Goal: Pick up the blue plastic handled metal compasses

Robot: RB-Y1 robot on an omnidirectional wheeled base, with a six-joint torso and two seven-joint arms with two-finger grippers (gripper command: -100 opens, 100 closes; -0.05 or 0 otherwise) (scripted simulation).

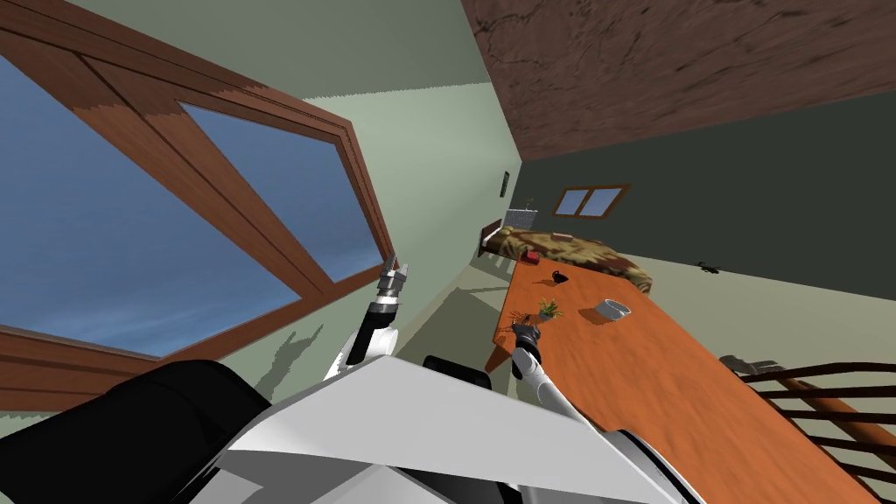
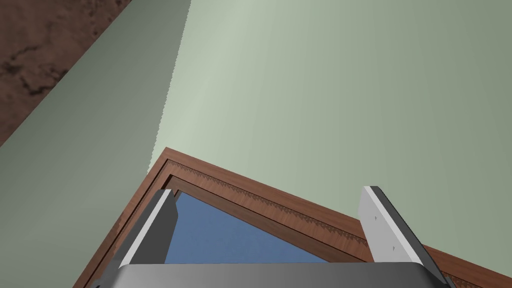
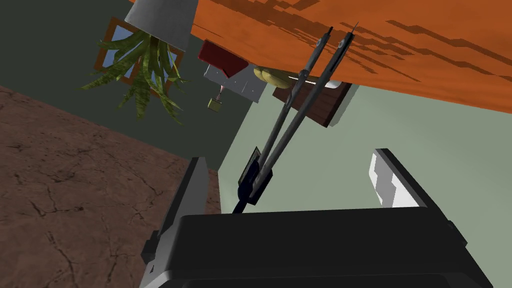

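Note:
The compasses [image 3: 260, 180] have two thin dark metal legs and a dark blue handle. They stand upright on the orange table [image 3: 400, 50] with their points away from my hand. My right gripper [image 3: 290, 156] is open, with the handle end between its fingers and touching neither. From the head camera, this gripper [image 1: 525, 331] is at the table's near left corner. My left gripper [image 1: 391, 271] is raised beside the window, and it [image 2: 270, 192] is open and empty.
A small potted plant [image 1: 549, 308] stands just beyond my right gripper, and a white bowl [image 1: 614, 308] sits to its right. Farther along the table lie a dark item [image 1: 560, 278] and a red one [image 1: 531, 256]. A bed [image 1: 577, 249] is past the table, a wooden chair [image 1: 822, 394] at right.

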